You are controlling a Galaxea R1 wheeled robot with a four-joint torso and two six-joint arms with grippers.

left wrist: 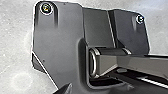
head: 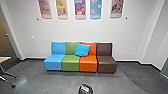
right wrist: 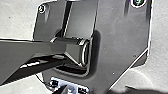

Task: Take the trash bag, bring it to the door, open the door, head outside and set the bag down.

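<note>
Head view: a rounded black object [head: 85, 90] with a pale patch, cut off below; whether it is the trash bag cannot be told. Beyond it, smooth padded seats [head: 71, 63] bear a square cushion [head: 82, 50].

Left wrist view: pale, mottled floor [left wrist: 15, 37]; left gripper, open or closed, indeterminable.

Right wrist view: similar ground; right gripper equally indeterminable.

- Open floor [head: 62, 82] lies before the 4 seats [head: 70, 62].
- The seats block the wall's middle [head: 82, 31].
- At left, 1 table [head: 4, 59] with wheeled legs obstructs.
- Floor right of the seats is free.
</note>
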